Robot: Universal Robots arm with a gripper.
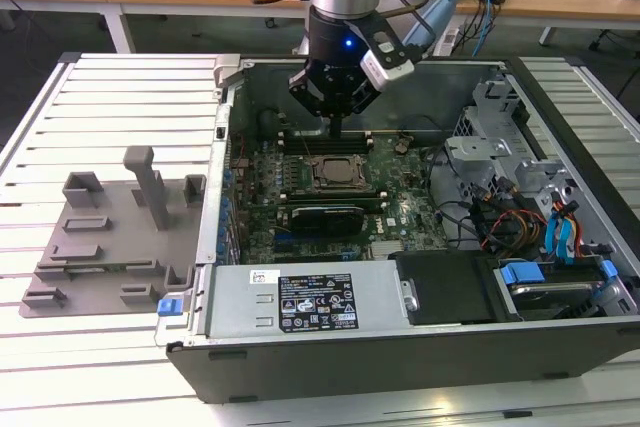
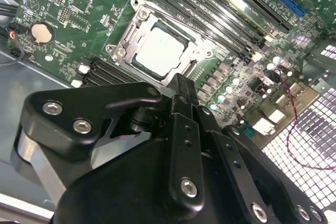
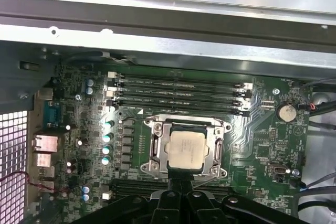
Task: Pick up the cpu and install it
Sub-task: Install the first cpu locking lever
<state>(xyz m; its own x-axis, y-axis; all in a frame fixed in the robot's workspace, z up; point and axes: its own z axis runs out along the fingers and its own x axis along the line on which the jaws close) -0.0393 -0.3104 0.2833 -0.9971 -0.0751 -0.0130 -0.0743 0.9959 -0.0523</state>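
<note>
Item: cpu (image 3: 186, 149) – silvery square, seated flat in motherboard socket (image 3: 153, 150), inside open pc case (image 1: 300, 357); also seen in second wrist view (image 2: 160, 50).
End effector (image 1: 336, 127) – above mobo, just beside socket's far edge in exterior view; nothing held; tip (image 2: 181, 85) reads as one narrow black stem near the cpu's edge, contact unclear; closed.
RAM slots (image 3: 178, 90) – beside socket.
Grey fixture tray (image 1: 100, 257) – on slatted worktop (image 1: 110, 97), exterior view's left, right beside case.
</note>
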